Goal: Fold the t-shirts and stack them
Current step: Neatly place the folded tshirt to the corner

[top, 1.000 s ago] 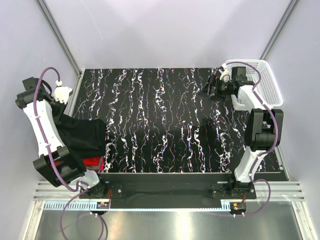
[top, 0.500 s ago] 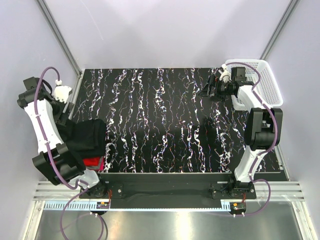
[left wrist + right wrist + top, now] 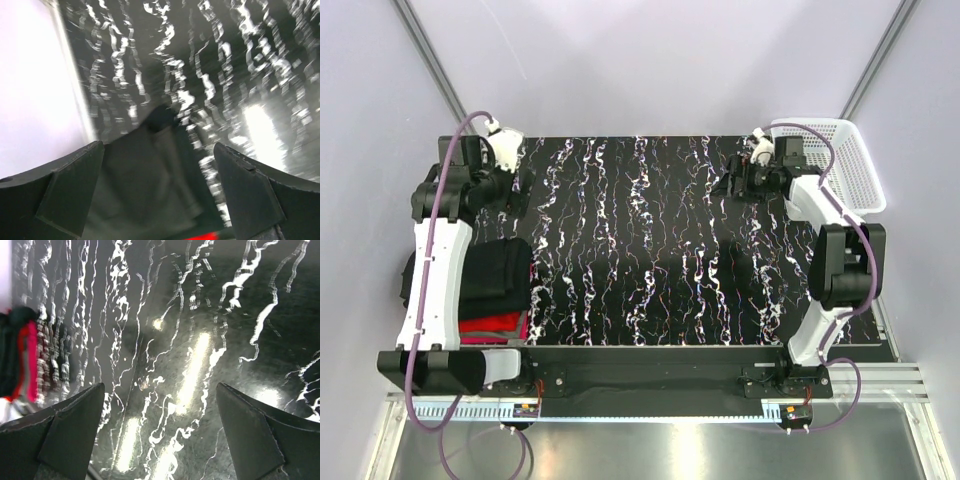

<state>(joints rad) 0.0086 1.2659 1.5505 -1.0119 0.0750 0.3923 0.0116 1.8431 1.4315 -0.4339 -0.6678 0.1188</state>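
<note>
The t-shirts lie in a folded pile at the table's left near edge: a black one (image 3: 492, 272) on top, with red (image 3: 488, 323) and pink (image 3: 524, 325) edges showing under it. My left gripper (image 3: 517, 190) hangs open over the far left of the table, behind the pile and apart from it. In the left wrist view, the black t-shirt (image 3: 145, 185) lies below the open left gripper (image 3: 159, 147), with a sliver of red (image 3: 202, 235) at the bottom. My right gripper (image 3: 728, 181) is open at the far right, above bare table. In the right wrist view, the pile (image 3: 20, 360) shows far off, left of the open right gripper (image 3: 160, 387).
A white mesh basket (image 3: 848, 160) stands at the far right corner, just behind my right arm. The black marbled table (image 3: 650, 230) is walled by pale panels on the left, back and right.
My left gripper has opened and let go of the black t-shirt, which now rests on the pile. The left arm has swung up and back to the right, away from the left wall. The right arm has barely moved.
</note>
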